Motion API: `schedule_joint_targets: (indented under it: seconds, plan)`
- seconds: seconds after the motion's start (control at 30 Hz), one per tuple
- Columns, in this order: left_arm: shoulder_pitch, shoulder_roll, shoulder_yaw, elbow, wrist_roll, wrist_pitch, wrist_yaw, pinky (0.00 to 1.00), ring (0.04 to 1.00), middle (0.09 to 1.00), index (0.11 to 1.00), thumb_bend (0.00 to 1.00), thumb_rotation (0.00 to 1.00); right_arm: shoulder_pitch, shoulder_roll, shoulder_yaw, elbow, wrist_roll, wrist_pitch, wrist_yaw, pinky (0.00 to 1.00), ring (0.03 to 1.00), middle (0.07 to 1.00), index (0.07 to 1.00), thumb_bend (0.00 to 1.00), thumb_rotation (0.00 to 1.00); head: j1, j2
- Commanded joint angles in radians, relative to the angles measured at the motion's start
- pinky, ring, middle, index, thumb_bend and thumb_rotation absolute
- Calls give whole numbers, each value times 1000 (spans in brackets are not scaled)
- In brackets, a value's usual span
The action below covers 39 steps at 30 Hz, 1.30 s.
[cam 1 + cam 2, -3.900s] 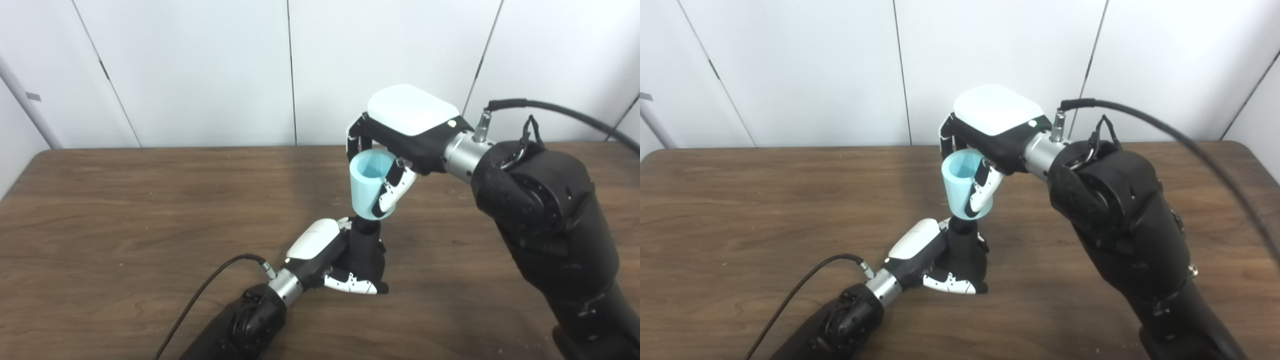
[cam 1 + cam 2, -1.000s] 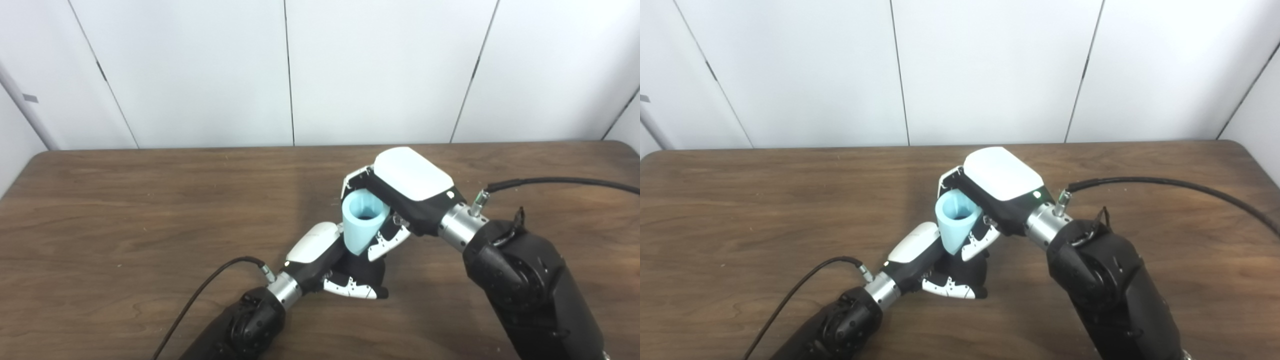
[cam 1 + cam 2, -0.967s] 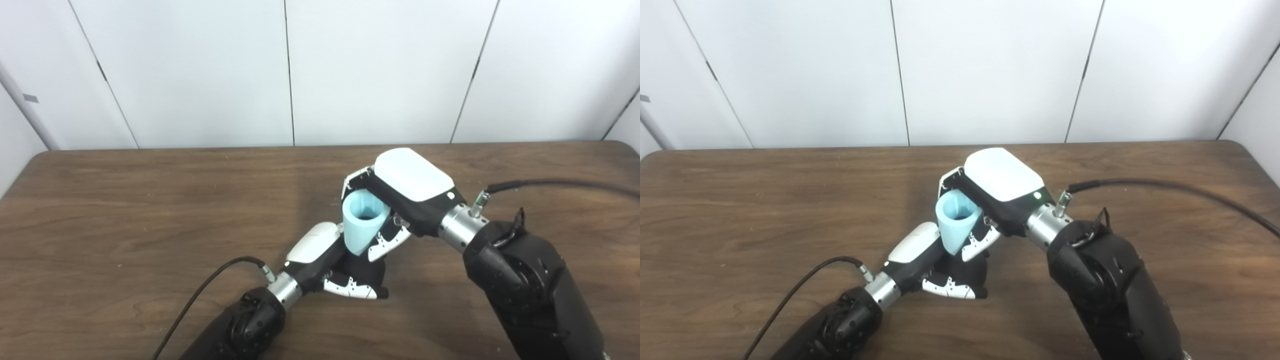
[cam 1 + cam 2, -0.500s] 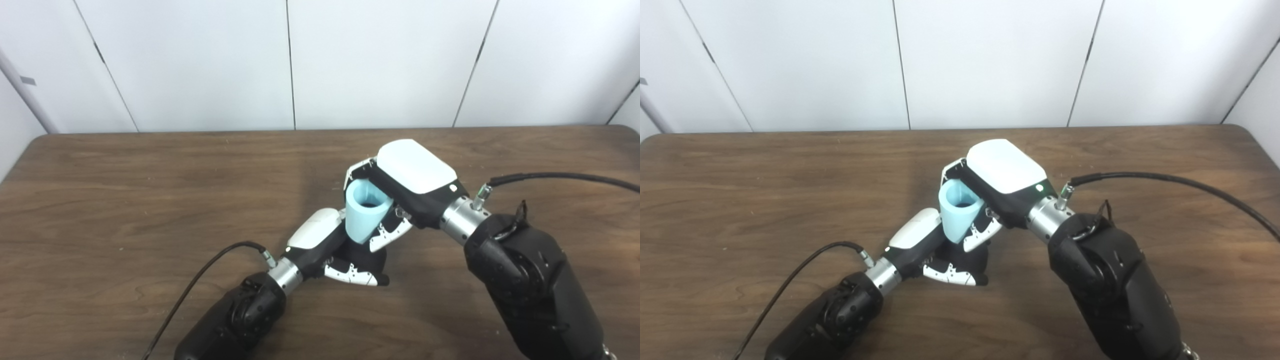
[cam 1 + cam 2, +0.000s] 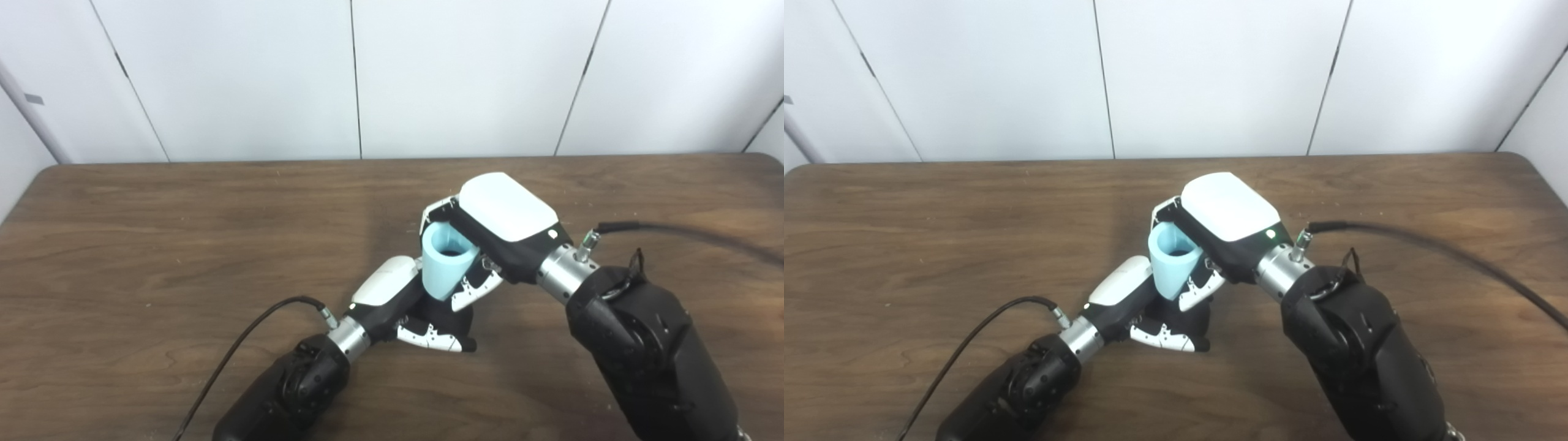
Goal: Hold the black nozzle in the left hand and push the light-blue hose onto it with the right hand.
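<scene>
The right hand (image 5: pixel 490 236) is wrapped around the light-blue hose (image 5: pixel 448 262), with fingers behind it and the thumb across its front. The hose stands upright with its open end facing up. Its lower end sits down over the black nozzle (image 5: pixel 456 315), whose dark tip shows inside the bore. The left hand (image 5: pixel 411 311) is closed around the nozzle body, low against the brown surface (image 5: pixel 153 245).

Judged from this position, the hose is on the nozzle but full seating cannot be confirmed, because the joint is hidden behind the two hands.

Possible faults from here:
- The hose leans slightly, so an off-axis push could jam it or tip the nozzle in the left hand.
- Too firm a squeeze could deform the hose wall and make it bind.
- The two hands are touching or nearly so, which leaves little downward travel.

A black cable (image 5: pixel 245 349) runs from the left wrist and another (image 5: pixel 1427 245) from the right wrist. Both lie clear of the joint. Nothing else stands nearby.
</scene>
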Motion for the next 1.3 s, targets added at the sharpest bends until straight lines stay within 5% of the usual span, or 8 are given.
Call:
schedule_joint_targets:
  seconds: [0.0, 0.57, 0.93, 1.27]
  plan:
    - [93, 49, -48, 78, 31, 93, -144, 807, 847, 710, 499, 568, 437, 36, -17, 32, 19, -8, -34, 35, 141, 213, 470, 484, 531, 0, 0, 1]
    - [95, 55, -47, 67, 28, 99, -153, 813, 849, 709, 488, 568, 437, 57, -17, 42, 50, 10, -27, 9, 109, 184, 470, 485, 531, 0, -4, 7]
    - [95, 54, -46, 67, 27, 100, -154, 814, 848, 709, 492, 568, 438, 58, -17, 41, 56, 13, 35, 36, 175, 261, 437, 501, 527, 0, -6, 7]
    - [97, 55, -46, 63, 29, 104, -155, 814, 848, 710, 487, 570, 440, 56, -30, 62, 50, -44, 10, 32, 223, 298, 405, 522, 523, 9, -5, 12]
